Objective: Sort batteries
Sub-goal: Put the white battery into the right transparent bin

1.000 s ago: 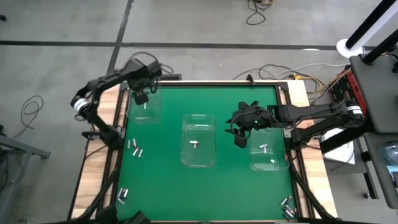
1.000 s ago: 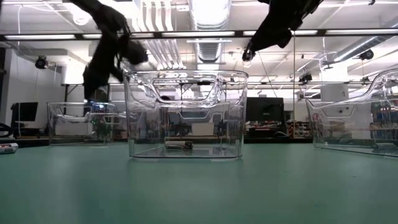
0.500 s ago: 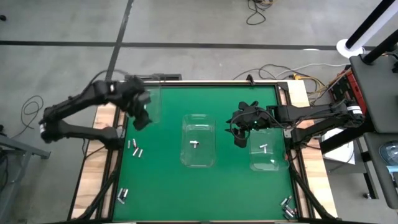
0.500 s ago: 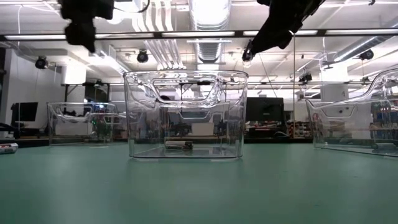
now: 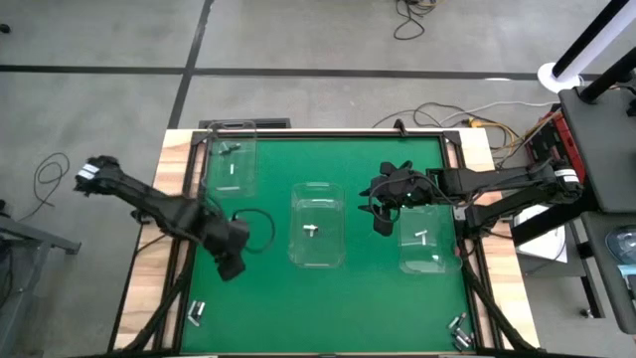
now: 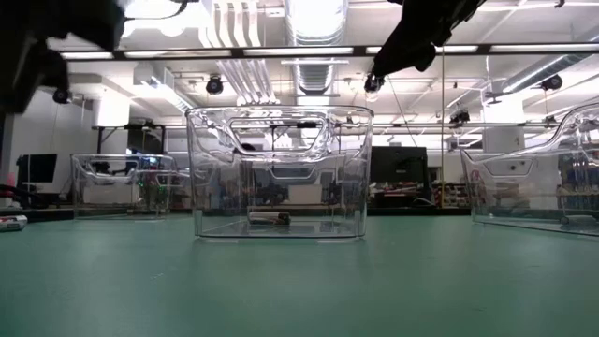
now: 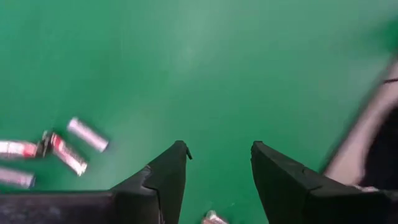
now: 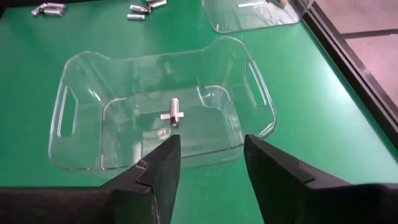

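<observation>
Three clear bins (image 5: 317,225) stand on the green table (image 5: 268,298), each holding a battery or two, while more batteries (image 7: 68,144) lie loose near the table's edges. The left gripper (image 7: 214,171) hovers over the mat's left side, jaws spread and empty. The right gripper (image 8: 208,158), also spread, hangs beside the middle bin.

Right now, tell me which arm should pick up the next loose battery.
Left. The left gripper hangs open over the mat near the loose batteries. The right gripper, empty, hovers between the middle bin and right bin.
</observation>
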Tool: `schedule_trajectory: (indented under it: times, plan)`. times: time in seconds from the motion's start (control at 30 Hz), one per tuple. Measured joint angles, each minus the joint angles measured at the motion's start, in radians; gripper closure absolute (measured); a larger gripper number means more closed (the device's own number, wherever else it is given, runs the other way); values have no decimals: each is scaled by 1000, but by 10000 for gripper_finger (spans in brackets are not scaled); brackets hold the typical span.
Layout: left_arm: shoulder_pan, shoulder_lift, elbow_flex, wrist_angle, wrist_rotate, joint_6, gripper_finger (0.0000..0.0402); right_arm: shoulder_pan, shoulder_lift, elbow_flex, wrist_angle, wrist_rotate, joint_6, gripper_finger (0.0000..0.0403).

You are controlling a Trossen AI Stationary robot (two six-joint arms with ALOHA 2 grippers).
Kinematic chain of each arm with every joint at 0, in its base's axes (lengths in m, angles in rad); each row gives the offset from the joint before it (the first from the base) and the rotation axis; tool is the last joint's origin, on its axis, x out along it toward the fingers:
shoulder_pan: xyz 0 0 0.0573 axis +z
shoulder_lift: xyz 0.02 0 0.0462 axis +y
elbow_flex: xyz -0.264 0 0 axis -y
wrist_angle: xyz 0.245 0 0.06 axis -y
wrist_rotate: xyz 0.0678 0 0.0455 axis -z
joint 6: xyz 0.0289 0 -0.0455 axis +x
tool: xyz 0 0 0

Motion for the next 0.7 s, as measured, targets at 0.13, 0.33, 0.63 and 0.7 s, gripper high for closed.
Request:
schedule_trajectory:
  times: [0.13,0.33,0.63,0.7]
  plan:
    - [-19,80,-45,-4,-6,-132,246,0,0,0,3,0,-13,235]
    - [25,168,-126,-5,5,-196,246,0,0,0,26,0,-23,228]
    - [137,211,-217,-5,-1,-171,246,0,0,-5,21,-1,-17,234]
    - [161,214,-230,-5,-2,-155,246,0,0,-9,21,-1,-11,237]
